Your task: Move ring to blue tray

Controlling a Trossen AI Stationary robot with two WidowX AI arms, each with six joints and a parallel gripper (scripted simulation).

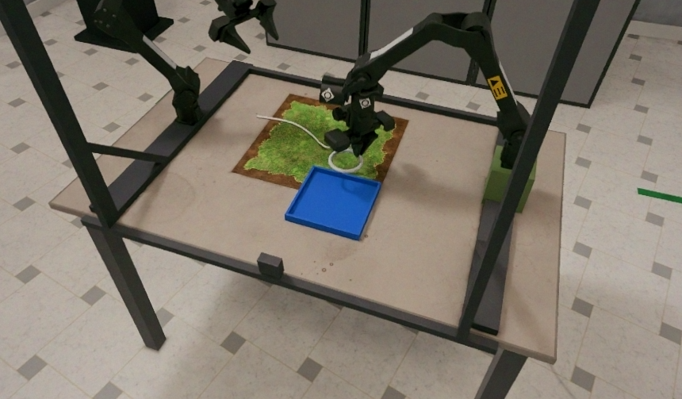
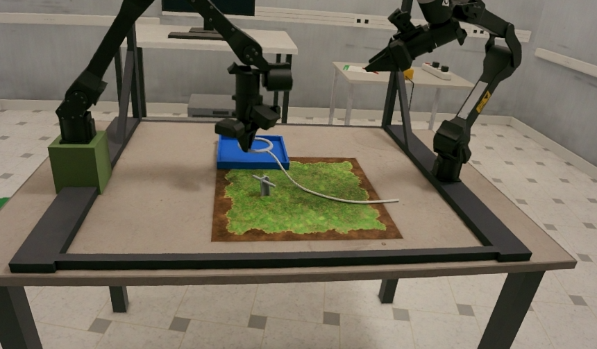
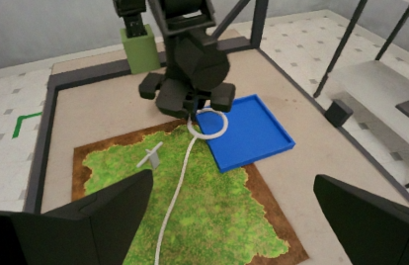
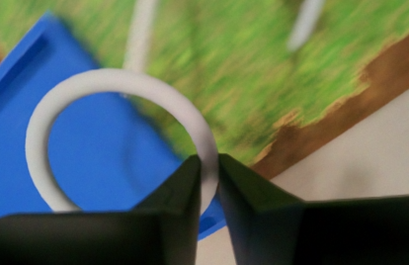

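My right gripper (image 1: 354,149) is shut on the rim of the white ring (image 1: 345,162) and holds it in the air over the far edge of the blue tray (image 1: 334,201). In the right wrist view the fingers pinch the ring, which hangs partly over the tray (image 4: 67,163) and partly over the grass mat. A white rope (image 2: 316,186) trails from the ring across the mat. The grey stake (image 2: 264,184) stands bare on the mat, clear of the ring. My left gripper (image 2: 374,63) is open and empty, high above the table's side.
The green grass mat (image 2: 299,198) lies beside the tray. A green block (image 2: 80,160) carries the right arm's base. A dark frame rail (image 2: 273,259) runs around the table top, with upright posts at the corners.
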